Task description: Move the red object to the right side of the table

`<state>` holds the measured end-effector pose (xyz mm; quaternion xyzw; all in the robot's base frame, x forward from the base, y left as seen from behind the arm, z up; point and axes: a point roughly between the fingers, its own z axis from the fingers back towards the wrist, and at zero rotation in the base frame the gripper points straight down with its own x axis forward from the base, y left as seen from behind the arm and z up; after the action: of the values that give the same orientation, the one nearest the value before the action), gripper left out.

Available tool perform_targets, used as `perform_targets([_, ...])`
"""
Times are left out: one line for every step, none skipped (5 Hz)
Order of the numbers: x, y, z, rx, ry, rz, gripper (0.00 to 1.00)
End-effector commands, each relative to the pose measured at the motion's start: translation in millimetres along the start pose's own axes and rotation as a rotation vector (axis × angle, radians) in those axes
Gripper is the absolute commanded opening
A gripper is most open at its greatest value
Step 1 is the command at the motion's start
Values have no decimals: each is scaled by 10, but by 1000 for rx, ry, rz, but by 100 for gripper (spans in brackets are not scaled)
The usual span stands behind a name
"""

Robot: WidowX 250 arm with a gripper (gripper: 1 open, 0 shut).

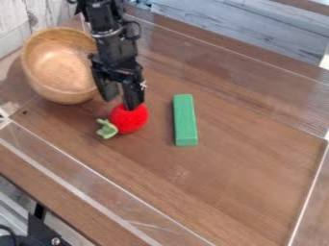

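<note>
The red object [129, 119], a small round toy fruit with a green leafy stem at its lower left, lies on the dark wood-grain table [244, 183] left of centre. My gripper [118, 99] hangs straight down over it, open, with the right finger's tip at the top of the fruit and the left finger up and left of it. The black fingers [134, 93] hide the top of the fruit. Whether they touch it I cannot tell.
A flat green rectangular block [186, 119] lies just right of the fruit. A wooden bowl [58, 65] sits tipped at the back left, close behind the arm. Clear acrylic walls [154, 211] edge the table.
</note>
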<state>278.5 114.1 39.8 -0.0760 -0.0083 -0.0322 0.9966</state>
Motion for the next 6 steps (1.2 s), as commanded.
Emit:
perform_targets([117, 2, 290, 15, -56, -19, 100])
perform_targets([108, -140, 357, -5, -55, -50, 100])
perform_targets([98, -74, 181, -18, -43, -70, 100])
perform_targets([90, -8, 2, -31, -34, -90, 100])
perform_targets([71, -167, -132, -32, -33, -105, 100])
perform_targets([57, -320, -169, -33, -30, -118, 100])
